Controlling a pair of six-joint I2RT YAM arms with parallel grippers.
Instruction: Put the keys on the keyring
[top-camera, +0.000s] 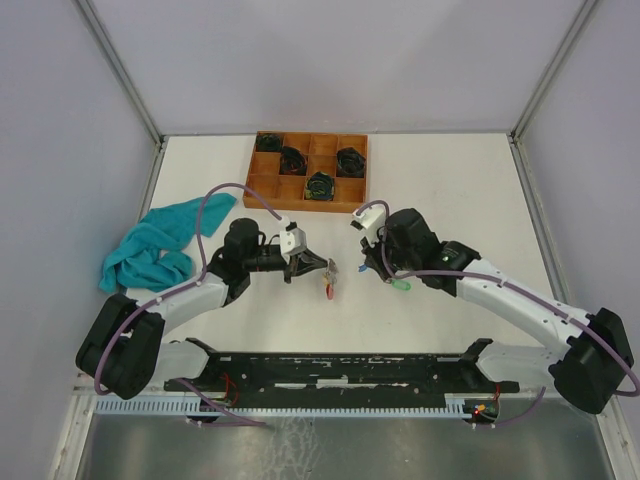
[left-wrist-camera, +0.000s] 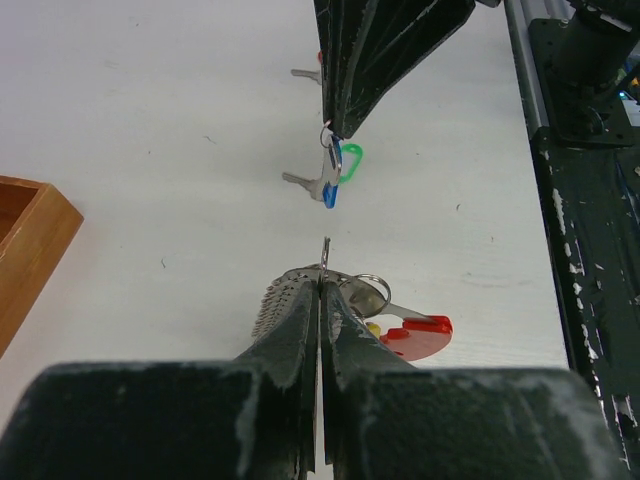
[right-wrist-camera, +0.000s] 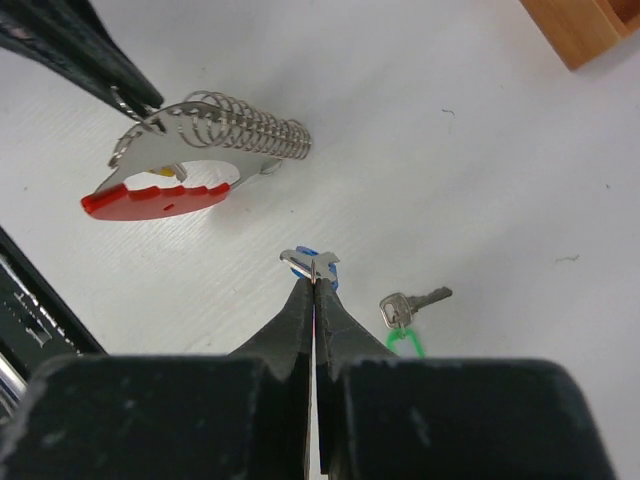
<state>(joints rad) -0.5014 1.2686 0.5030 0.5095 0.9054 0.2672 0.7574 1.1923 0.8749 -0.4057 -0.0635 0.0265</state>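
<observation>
My left gripper (top-camera: 318, 268) is shut on the keyring (top-camera: 329, 288), a metal plate with a wire coil, a small ring and a red plastic tag; it holds it well above the table. The keyring shows in the left wrist view (left-wrist-camera: 410, 335) and the right wrist view (right-wrist-camera: 160, 198), with a bit of yellow against it. My right gripper (right-wrist-camera: 315, 275) is shut on the silver key with the blue tag (right-wrist-camera: 312, 262), a short way right of the keyring. The green-tagged key (right-wrist-camera: 410, 305) lies on the table beside the right fingers and also shows in the top view (top-camera: 401, 286).
A wooden tray (top-camera: 308, 207) of compartments with black coiled bundles stands at the back centre; its corner shows in the left wrist view (left-wrist-camera: 25, 240). A teal cloth (top-camera: 155, 245) lies crumpled at the left. The black rail (top-camera: 330, 370) runs along the near edge.
</observation>
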